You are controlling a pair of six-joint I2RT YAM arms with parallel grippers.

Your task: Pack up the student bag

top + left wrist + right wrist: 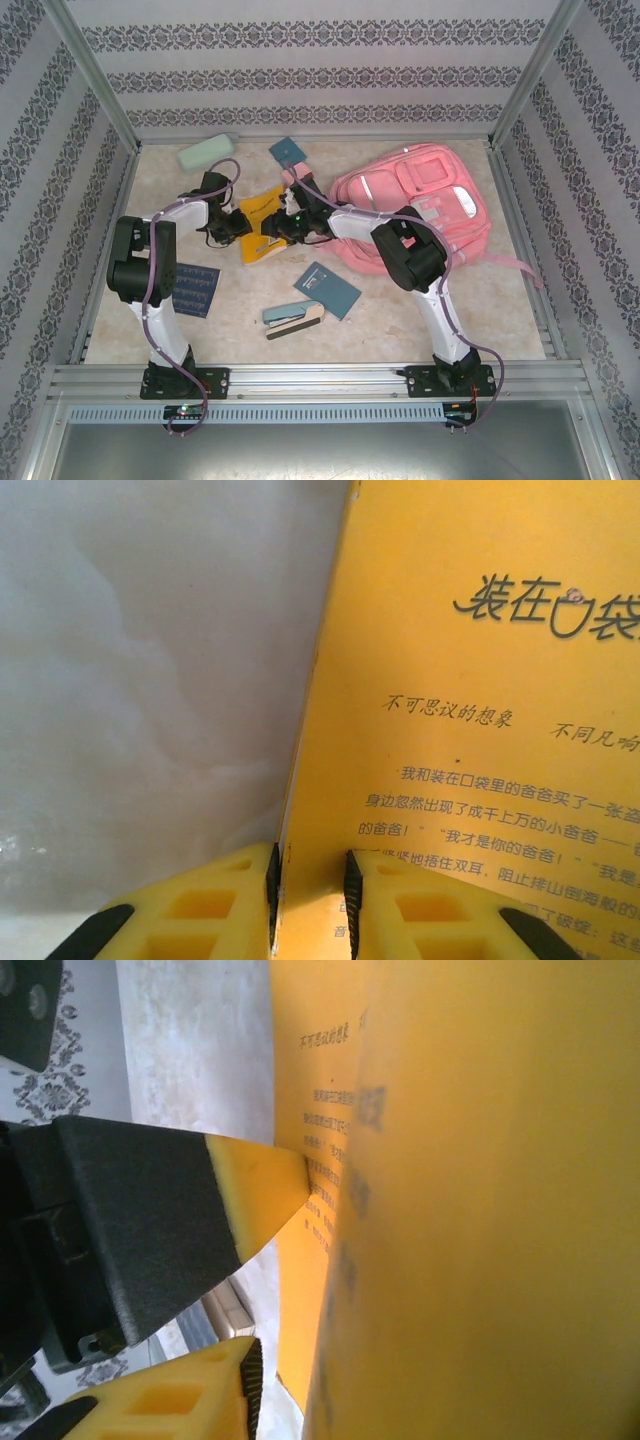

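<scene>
The pink student bag lies at the back right of the table, its front pockets facing up. Left of it, a yellow book with printed Chinese text sits between both grippers. My left gripper is partly open at the book's left edge. In the left wrist view the cover runs between its pads. My right gripper is at the book's right side, jaws open. One finger stands apart from the cover; the other is hidden behind the book.
A green pencil case and a small teal notebook lie at the back. A teal book, a stapler and a dark blue flat item lie nearer the arm bases. Patterned walls enclose the table.
</scene>
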